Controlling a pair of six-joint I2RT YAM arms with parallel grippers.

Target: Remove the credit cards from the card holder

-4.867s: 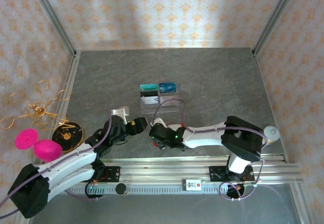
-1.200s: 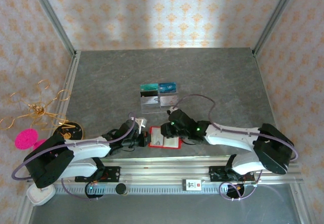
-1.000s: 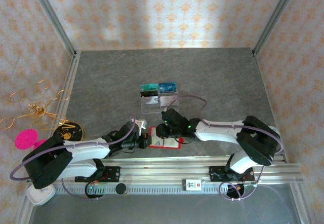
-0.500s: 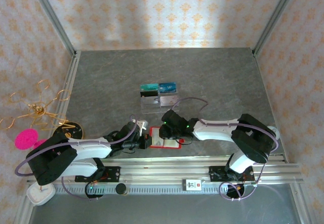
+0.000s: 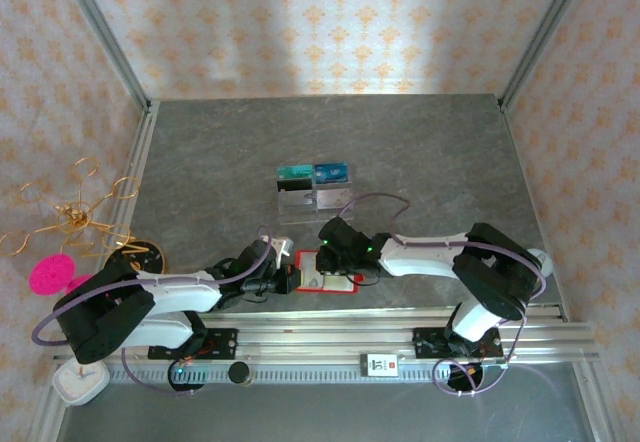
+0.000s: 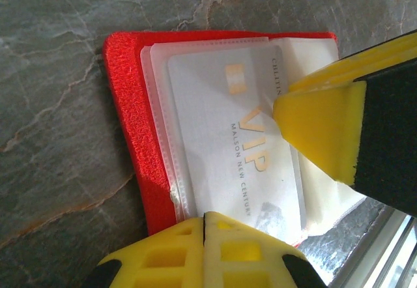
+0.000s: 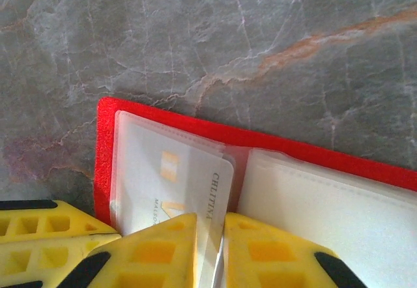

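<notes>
The right hand (image 7: 210,230) partly hides the pale card (image 7: 166,177).

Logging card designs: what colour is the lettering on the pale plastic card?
Gold; the pale plastic card shows best in left wrist view.

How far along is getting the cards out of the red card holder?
Done: the red folding card holder lies open. In hand: the shut left gripper presses at its edge while the right gripper is closing at the edge of the pale VIP card, not yet out of its clear sleeve. Remaining: pulling it free.
</notes>
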